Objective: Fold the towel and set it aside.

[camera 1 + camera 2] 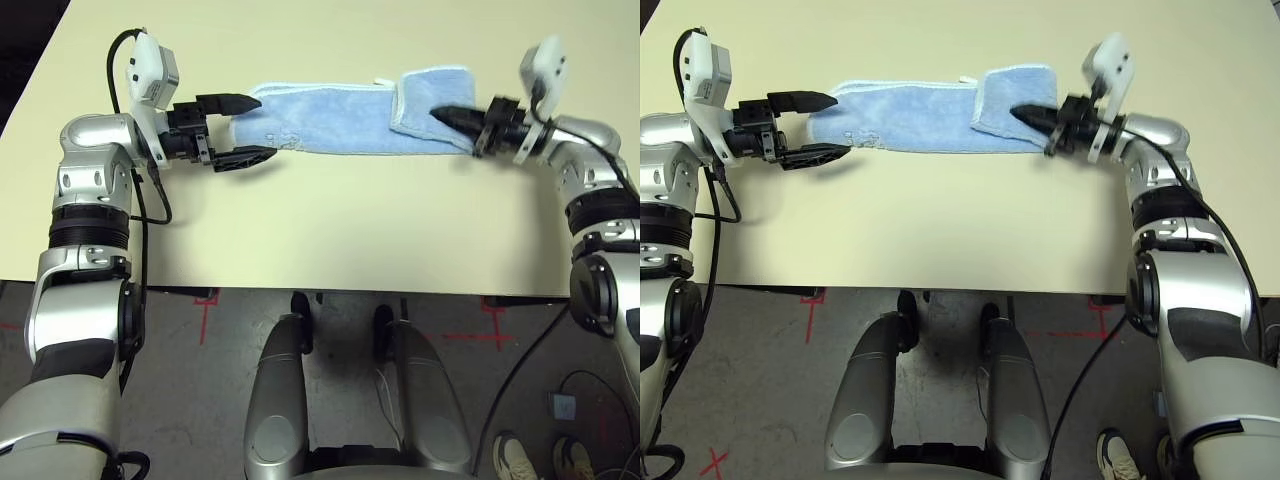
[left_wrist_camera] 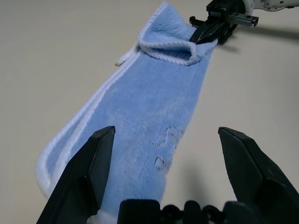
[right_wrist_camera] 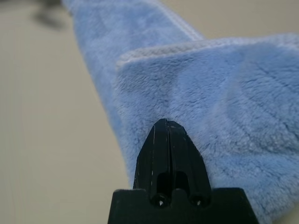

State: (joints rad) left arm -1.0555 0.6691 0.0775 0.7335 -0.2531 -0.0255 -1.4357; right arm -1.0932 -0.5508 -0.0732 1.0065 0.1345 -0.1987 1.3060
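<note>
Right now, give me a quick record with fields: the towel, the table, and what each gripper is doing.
towel: light blue towel folded into a long narrow strip across the table, its right end doubled back over itself
table: cream table, towel near its far side
left gripper: left gripper open, level, fingers on either side of the towel's left end
right gripper: right gripper shut, tips against the doubled right end; whether it pinches cloth is unclear
fold: not finished, towel not set aside
</note>
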